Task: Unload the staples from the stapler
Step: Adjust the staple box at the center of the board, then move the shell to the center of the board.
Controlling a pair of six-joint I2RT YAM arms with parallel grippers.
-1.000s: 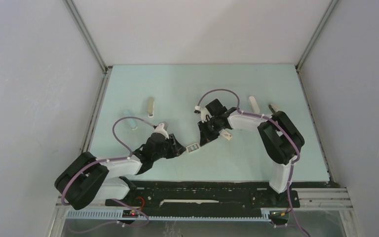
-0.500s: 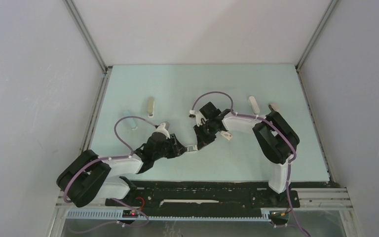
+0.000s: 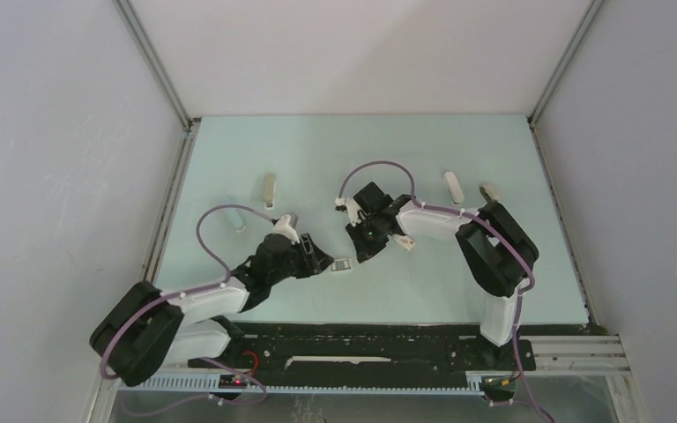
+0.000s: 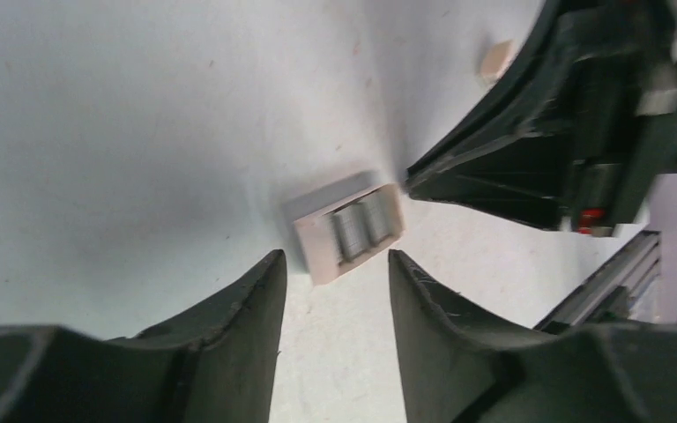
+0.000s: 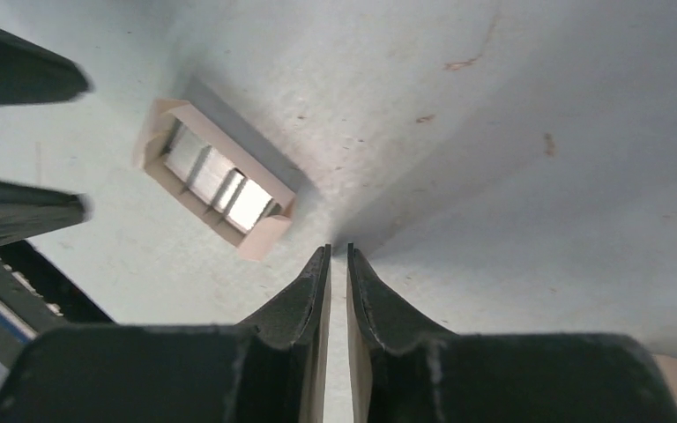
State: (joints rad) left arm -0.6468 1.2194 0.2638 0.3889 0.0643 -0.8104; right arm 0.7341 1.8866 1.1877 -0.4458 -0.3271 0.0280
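1. Box (image 5: 263, 234): a small open cardboard tray lying flat near the middle of the table (image 3: 317, 145), well apart from every edge. Its printing is too small to read.
2. Staples (image 5: 216, 181): grey metallic strips lying side by side inside the box.
3. Left gripper (image 4: 336, 257): its 2 fingers are spread. The tips stand just short of the box, with no visible contact.
4. Right gripper (image 5: 338, 251): its fingers are almost pressed together, with a thin slit between them and nothing in it. The tips are near 1 corner of the box but apart from it.
5. Stapler (image 3: 452, 187): white, lying flat toward the far right of the table, well apart from both grippers and near a beige piece (image 3: 490, 192).
6. Bare table surface lies beyond the box toward the far edge.
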